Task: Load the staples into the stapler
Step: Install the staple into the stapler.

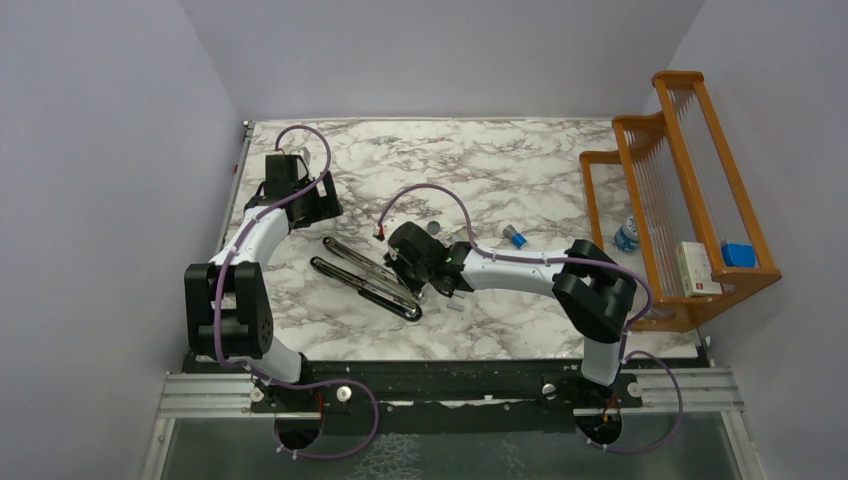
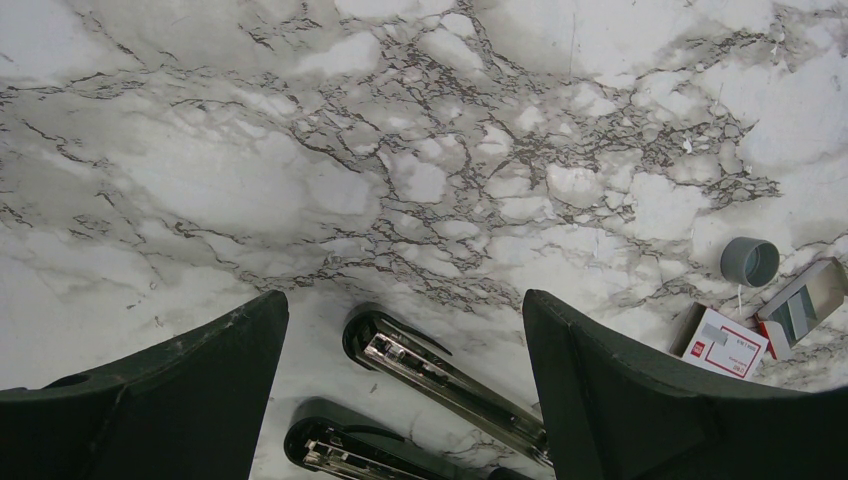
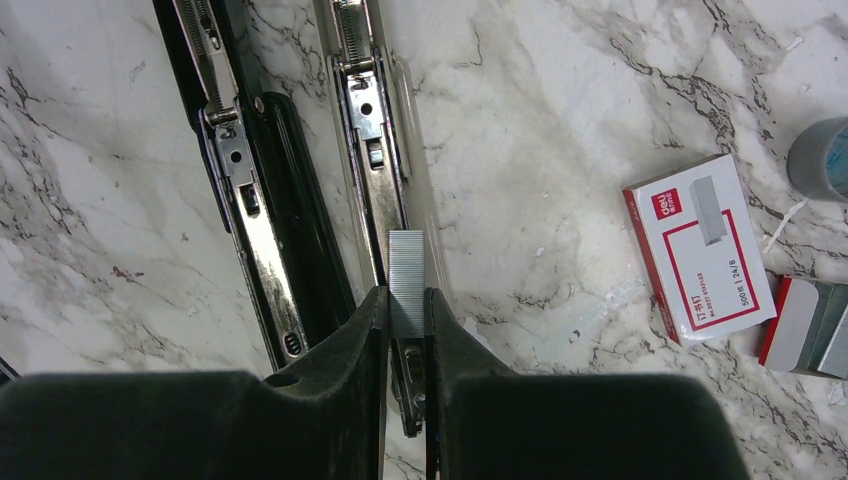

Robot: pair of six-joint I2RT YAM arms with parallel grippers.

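Over the middle of the marble table point(image 1: 500, 160), our right arm folds at the elbow near the right edge and runs its white forearm leftward, so the wrist hangs above the stapler point(image 3: 372, 150). The right gripper point(image 3: 406, 298) points down, and its two black fingers pinch a short strip of staples point(image 3: 406, 262) by one end. The strip is dull grey, finely ribbed and flat. It lies lengthwise along the stapler's bright metal channel, though we cannot tell whether it touches the metal.

The stapler is long and narrow, clear, greyish plastic around shiny steel, with a coiled spring showing at its far end. Just beside it and parallel lies a black bar point(image 3: 250, 200) of the same build; we cannot tell whether the two are joined.

Our left arm bends at the near left edge and reaches away up the left side of the table. The left gripper point(image 2: 402, 297) hangs over bare marble just beyond the rounded ends of both bars with its matte black fingers spread wide and nothing between them.

To the right of the stapler lies a small white-and-red cardboard box point(image 3: 700, 250), with a short grey cylinder point(image 3: 825, 155) near it.
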